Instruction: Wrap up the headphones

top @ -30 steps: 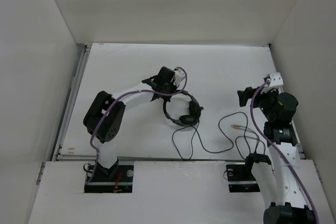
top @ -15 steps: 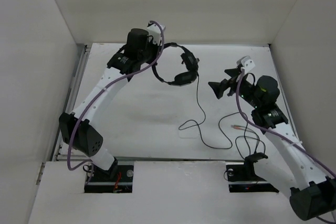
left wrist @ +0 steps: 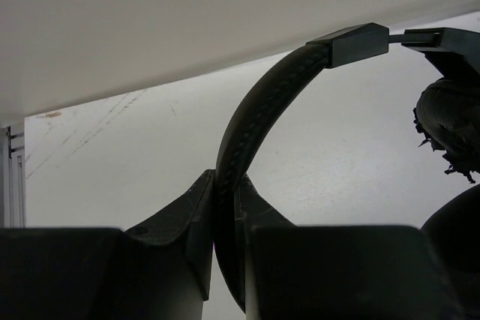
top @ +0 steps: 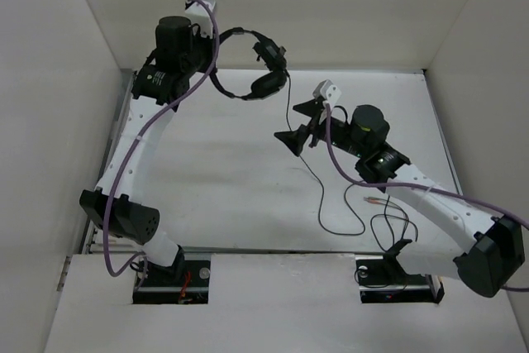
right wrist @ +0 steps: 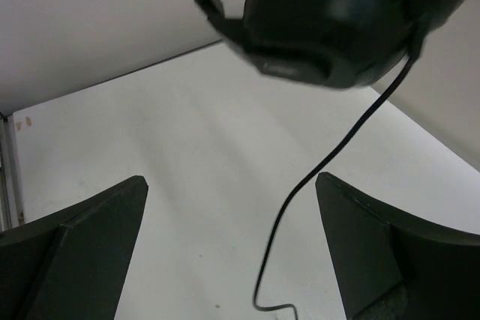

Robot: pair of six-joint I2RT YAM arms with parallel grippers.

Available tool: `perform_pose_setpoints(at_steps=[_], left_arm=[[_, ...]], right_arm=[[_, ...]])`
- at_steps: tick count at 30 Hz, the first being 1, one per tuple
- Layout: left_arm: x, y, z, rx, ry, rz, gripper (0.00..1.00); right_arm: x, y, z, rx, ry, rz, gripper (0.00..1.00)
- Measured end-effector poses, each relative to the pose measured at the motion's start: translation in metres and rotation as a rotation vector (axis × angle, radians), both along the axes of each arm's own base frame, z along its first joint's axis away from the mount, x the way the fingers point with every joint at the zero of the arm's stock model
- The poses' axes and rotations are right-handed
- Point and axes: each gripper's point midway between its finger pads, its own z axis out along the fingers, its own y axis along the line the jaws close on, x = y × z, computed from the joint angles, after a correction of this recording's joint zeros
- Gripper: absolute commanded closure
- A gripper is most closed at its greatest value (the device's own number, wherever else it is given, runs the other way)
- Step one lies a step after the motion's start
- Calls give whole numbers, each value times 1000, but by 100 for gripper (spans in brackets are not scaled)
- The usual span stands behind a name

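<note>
My left gripper [top: 213, 41] is shut on the thin headband of the black headphones [top: 248, 68] and holds them high near the back wall. In the left wrist view the headband [left wrist: 262, 103] rises from between the shut jaws of the left gripper [left wrist: 225, 189], with an earcup [left wrist: 450, 133] at the right. The thin dark cable [top: 312, 167] hangs down to the table and loops to the reddish plug [top: 374, 201]. My right gripper [top: 296, 124] is open, level with the hanging cable. In the right wrist view the cable [right wrist: 330, 155] hangs between the spread jaws of the right gripper [right wrist: 230, 185], below an earcup [right wrist: 330, 28].
White walls enclose the table [top: 207, 171] at the back, left and right. A metal rail [top: 111, 155] runs along the left edge. Thick purple robot cables [top: 430, 192] follow both arms. Cable loops lie at the front right [top: 388, 225].
My left arm has lifted the headphones off the table and carried them up and back-left. The cable now hangs straighter. My right arm has swung left toward the hanging cable.
</note>
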Motion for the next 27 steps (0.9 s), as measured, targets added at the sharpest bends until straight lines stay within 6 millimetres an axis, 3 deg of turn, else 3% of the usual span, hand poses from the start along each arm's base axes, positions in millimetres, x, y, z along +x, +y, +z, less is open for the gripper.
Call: perform_pose_setpoints(at_steps=[3, 8, 13, 18, 23, 27], left_arm=[[1, 3, 22, -38, -39, 11, 100], [-2, 3, 47, -92, -78, 3, 100], [-3, 7, 49, -135, -64, 6, 100], [0, 20, 50, -166, -53, 34, 100], [4, 33, 50, -172, -53, 66, 100], [7, 43, 45, -167, -47, 99, 100]], right_arm=[[3, 12, -9, -6, 4, 7, 0], [26, 16, -16, -17, -38, -64, 0], [50, 12, -20, -26, -91, -155, 0], [62, 6, -13, -53, -187, -213, 0], [51, 8, 8, -48, -267, -204, 0], [19, 25, 26, -41, -343, -125, 0]])
